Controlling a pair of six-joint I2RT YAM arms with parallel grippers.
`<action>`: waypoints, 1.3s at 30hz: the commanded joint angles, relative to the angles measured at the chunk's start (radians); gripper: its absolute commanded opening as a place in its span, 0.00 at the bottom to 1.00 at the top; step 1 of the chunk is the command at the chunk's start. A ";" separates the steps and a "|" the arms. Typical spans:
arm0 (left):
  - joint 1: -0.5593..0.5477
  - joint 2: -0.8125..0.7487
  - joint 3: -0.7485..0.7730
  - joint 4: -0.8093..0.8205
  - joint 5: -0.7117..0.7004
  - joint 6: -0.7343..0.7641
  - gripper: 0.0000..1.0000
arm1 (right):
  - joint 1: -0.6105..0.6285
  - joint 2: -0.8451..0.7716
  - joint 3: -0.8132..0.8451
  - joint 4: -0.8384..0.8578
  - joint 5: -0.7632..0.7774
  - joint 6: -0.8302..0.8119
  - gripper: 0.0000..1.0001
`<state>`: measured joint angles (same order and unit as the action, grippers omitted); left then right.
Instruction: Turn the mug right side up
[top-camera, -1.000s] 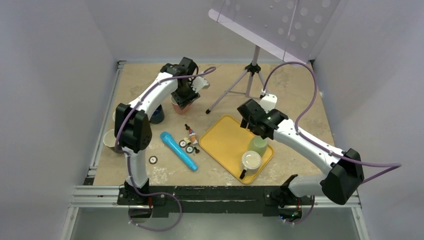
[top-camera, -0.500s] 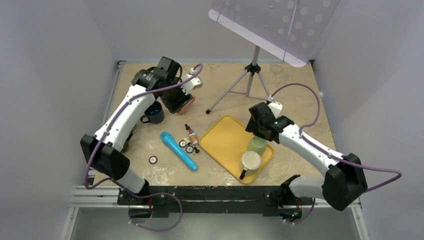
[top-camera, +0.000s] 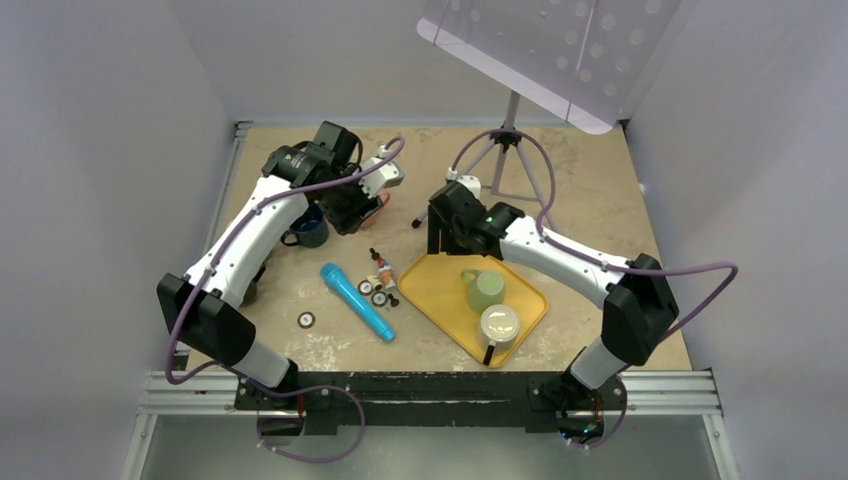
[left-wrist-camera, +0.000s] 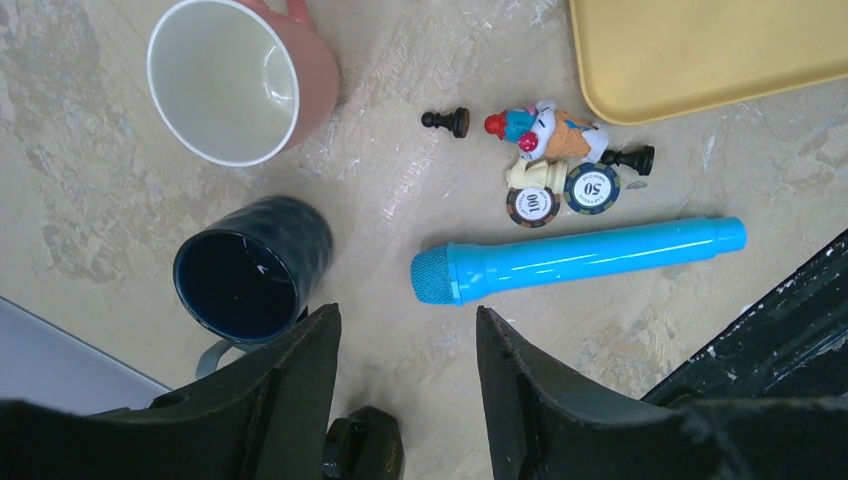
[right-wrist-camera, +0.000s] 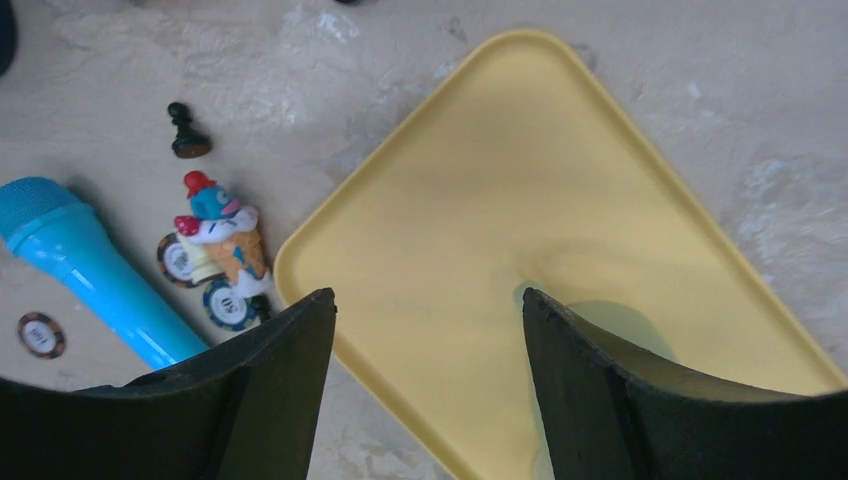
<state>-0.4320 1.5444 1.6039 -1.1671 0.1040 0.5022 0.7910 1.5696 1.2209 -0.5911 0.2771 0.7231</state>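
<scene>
The pink mug (left-wrist-camera: 240, 80) is seen on the mottled, stone-patterned surface (left-wrist-camera: 390, 200) at its far left part. Its round mouth faces up and a glossy cream lining is shown. Just beside it a dark blue mug (left-wrist-camera: 255, 270) with a dimpled wall is found, its handle partly cut off by a black finger. Nearby, a smooth cyan microphone (left-wrist-camera: 580, 262) with a mesh head is laid flat, next to a clown figure (left-wrist-camera: 545, 135) and poker chips (left-wrist-camera: 532, 205).

From overhead the pink mug is largely covered by the left arm. On the matte yellow tray (right-wrist-camera: 470, 200) a green mug (top-camera: 486, 291) is set; whether it is upright cannot be made out.

The left claw (left-wrist-camera: 405, 325) is held partly open above the surface, nothing gripped or touched. The right claw (right-wrist-camera: 428, 305) is likewise parted and empty over the tray.
</scene>
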 joint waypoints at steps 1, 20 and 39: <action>0.003 -0.040 -0.025 0.024 0.024 0.024 0.56 | -0.004 0.063 0.135 -0.215 0.164 -0.198 0.72; 0.003 -0.092 -0.100 0.050 0.044 0.062 0.56 | 0.013 0.256 0.155 -0.334 -0.113 -0.774 0.61; 0.010 -0.144 -0.022 -0.047 0.232 0.036 0.56 | 0.014 0.122 0.292 -0.199 0.109 -0.695 0.00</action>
<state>-0.4320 1.4643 1.5116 -1.1637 0.1856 0.5430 0.8032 1.8751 1.4086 -0.8879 0.2527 -0.0177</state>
